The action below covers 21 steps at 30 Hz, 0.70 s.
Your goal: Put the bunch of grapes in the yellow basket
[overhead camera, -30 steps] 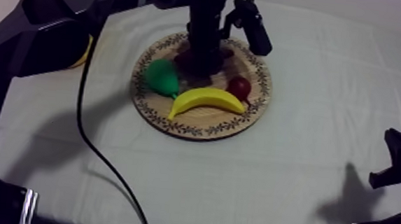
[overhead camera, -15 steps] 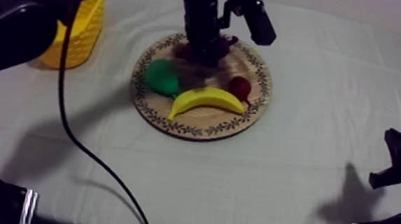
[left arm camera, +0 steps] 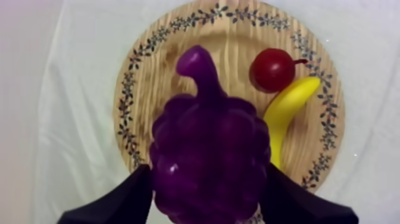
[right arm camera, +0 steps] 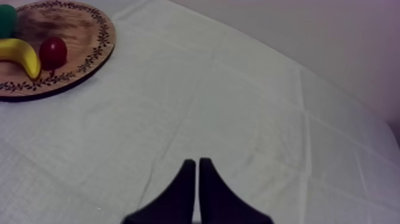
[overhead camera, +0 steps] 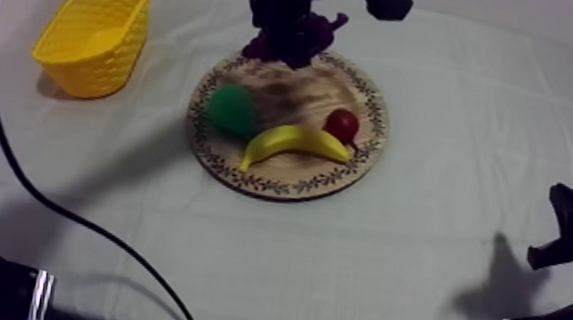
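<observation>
Above the wooden board, the bunch of grapes is pinched by the left hand; the right hand is pressed together low over the bench.

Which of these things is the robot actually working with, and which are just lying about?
In the job: bunch of grapes, gripped in the left hand over the wooden board; yellow basket.
Lying about: banana, pear and small red fruit on the board; right hand, shut, over the cloth.
</observation>
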Each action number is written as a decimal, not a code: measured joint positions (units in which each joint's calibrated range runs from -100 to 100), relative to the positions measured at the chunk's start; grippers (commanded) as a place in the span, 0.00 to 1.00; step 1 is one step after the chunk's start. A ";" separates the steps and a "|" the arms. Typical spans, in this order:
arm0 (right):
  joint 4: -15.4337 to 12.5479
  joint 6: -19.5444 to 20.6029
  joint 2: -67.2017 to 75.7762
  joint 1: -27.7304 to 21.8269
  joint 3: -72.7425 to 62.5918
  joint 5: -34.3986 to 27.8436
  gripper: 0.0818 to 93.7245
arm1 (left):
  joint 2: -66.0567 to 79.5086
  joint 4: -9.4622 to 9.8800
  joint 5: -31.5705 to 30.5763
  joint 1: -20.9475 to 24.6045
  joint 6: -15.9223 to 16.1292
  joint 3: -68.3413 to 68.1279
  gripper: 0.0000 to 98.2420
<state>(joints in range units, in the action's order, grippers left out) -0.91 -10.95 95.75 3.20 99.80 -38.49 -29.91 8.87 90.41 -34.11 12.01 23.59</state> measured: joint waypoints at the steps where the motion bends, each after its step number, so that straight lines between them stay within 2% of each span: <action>1: 0.00 0.00 0.00 0.00 0.00 0.00 0.00 | 0.62 0.00 0.19 0.00 -0.13 -0.23 0.59; 10: 0.00 0.00 0.00 0.00 0.00 0.00 0.00 | 5.85 -0.63 1.03 3.32 -2.28 -4.32 0.58; 16: 0.00 0.00 0.00 0.00 0.00 0.00 0.00 | 8.41 -2.65 1.06 8.57 -4.36 -7.84 0.58; 21: 0.00 0.00 0.00 0.00 0.00 0.00 0.00 | 9.56 -3.28 0.98 13.29 -4.52 -9.16 0.58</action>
<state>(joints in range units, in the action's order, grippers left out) -0.91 -10.95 95.75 3.20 99.80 -38.49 -20.35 5.59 91.39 -20.82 7.50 14.42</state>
